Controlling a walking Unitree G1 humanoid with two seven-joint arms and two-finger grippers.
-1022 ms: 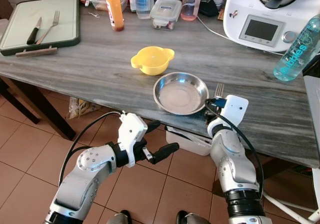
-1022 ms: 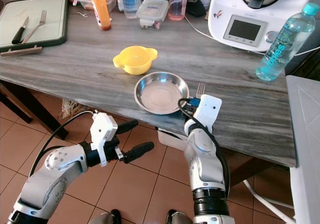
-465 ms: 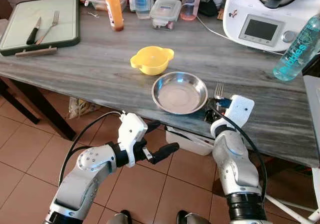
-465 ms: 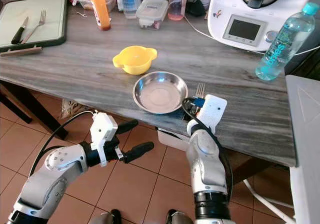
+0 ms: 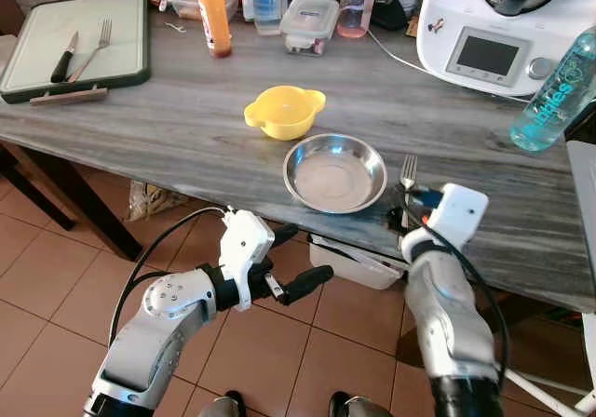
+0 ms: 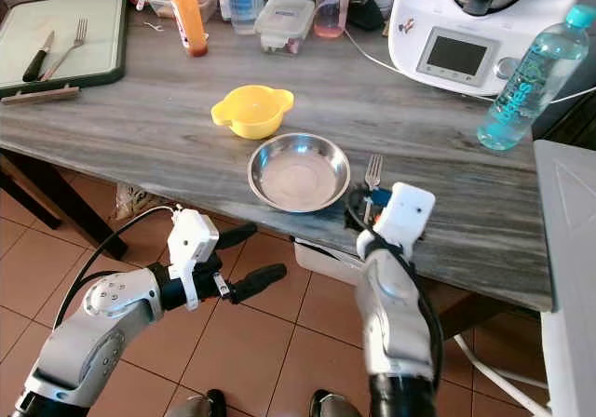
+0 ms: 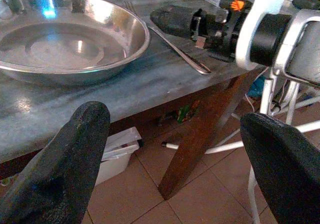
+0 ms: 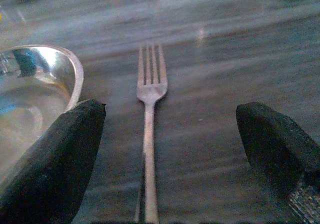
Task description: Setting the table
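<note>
Your left gripper (image 5: 296,261) hangs spread in front of the bench (image 5: 168,128) edge, forearm level, facing the steel bowl (image 5: 334,172), apparently waiting its turn; the bowl sits near the front edge as the place setting's centre, with the yellow bowl (image 5: 284,112) just behind it; the fork (image 5: 407,173) lies flat just right of the steel bowl, tines pointing away; your right gripper (image 8: 165,161) rests spread astride its handle, not pinching it, wrist raised over the bench edge.

The fork (image 5: 407,174) handle's lower end hides under the right gripper (image 5: 406,214); the water bottle (image 5: 557,89) is cut off by the frame's edge
</note>
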